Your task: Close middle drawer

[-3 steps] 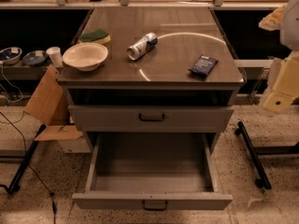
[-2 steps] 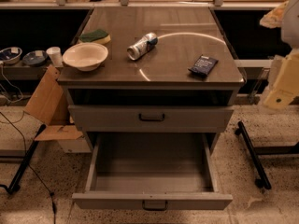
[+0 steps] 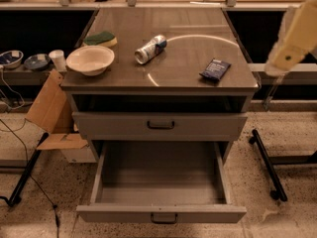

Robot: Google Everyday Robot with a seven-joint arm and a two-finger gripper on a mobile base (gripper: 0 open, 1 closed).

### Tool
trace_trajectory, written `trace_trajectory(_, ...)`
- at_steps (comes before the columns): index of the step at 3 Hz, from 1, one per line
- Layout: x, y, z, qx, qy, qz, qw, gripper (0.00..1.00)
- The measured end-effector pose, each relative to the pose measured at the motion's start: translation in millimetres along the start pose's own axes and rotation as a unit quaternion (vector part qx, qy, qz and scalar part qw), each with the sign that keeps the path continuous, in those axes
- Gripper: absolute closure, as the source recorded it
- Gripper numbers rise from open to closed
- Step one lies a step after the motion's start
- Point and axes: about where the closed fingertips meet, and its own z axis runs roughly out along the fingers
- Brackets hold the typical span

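Bottom centre of the frame: lower drawer point(image 3: 114, 213), pulled far out, front wall nearest to the camera.

Just above it, in the centre: middle drawer point(image 3: 114, 125), with a dark handle point(image 3: 161, 125) in the middle of its front. Seems to stand a little forward of the cabinet; how far is hard to tell. Above the front, a dark gap under the top.

Lower left: a black cable point(image 3: 20, 138) on the floor and open cardboard point(image 3: 47, 105) leaning beside the cabinet. Lower right: a black stand leg point(image 3: 265, 162) on the floor, apart from the cabinet.

On the cabinet top point(image 3: 188, 78), from front to back:
- right: dark packet point(image 3: 215, 69), lying flat
- left: pale bowl point(image 3: 90, 59), upright near the left edge
- centre: can point(image 3: 150, 49), lying on its side, between bowl and packet and touching neither
- behind the bowl, just beside it: green sponge point(image 3: 100, 38)

Left edge, on a low shelf: two small dishes point(image 3: 10, 58) and a white cup point(image 3: 58, 60).

Upper right edge: gripper point(image 3: 290, 56), seen only as a pale blurred shape, well apart from the middle drawer and touching none of the things on the top. Open, and holding nothing.
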Motion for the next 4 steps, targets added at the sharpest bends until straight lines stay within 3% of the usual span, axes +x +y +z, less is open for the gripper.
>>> trace_trajectory(1, -72, -50, -6, 0.033, -0.048, -0.031, 0.9978, 0.00)
trace_trajectory(2, -134, -74, 1, 0.043, -0.082, -0.060, 0.9939, 0.00)
trace_trajectory(3, -211, -84, 14, 0.035, -0.139, -0.063, 0.9877, 0.00)
trace_trajectory(4, -211, -84, 14, 0.035, -0.139, -0.063, 0.9877, 0.00)
